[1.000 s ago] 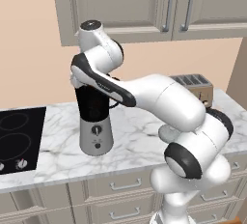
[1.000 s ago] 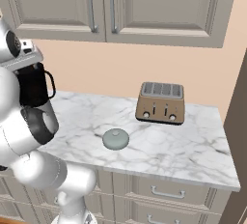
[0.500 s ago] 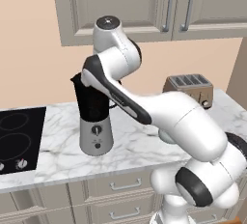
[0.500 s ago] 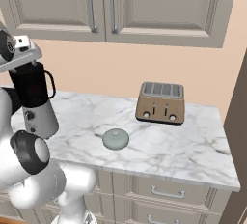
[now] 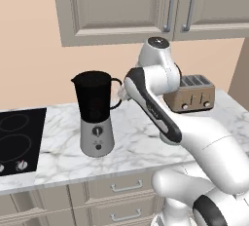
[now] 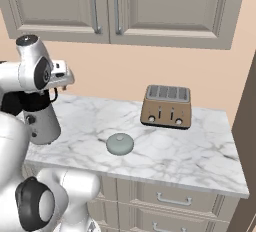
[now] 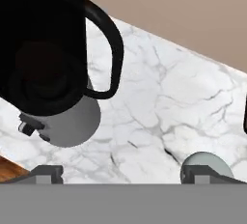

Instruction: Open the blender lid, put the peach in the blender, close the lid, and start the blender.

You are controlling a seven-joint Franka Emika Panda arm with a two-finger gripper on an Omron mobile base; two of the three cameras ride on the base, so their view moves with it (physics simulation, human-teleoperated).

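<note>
Tool (image 7: 123,172) swung right off blender (image 5: 96,113); blender lid (image 6: 120,143) unmoved.

No legible text, label, brand, number or sign on any surface. The blender (image 5: 97,118) carries a round knob and a small button on its silver base, both unmarked at this resolution. The toaster (image 6: 167,107) shows small front controls with no readable lettering. The cooktop (image 5: 19,140) has ring outlines and knobs only. The cabinet doors (image 6: 130,3) are plain.

Blender lid (image 7: 207,162) partly behind fingertip.
</note>
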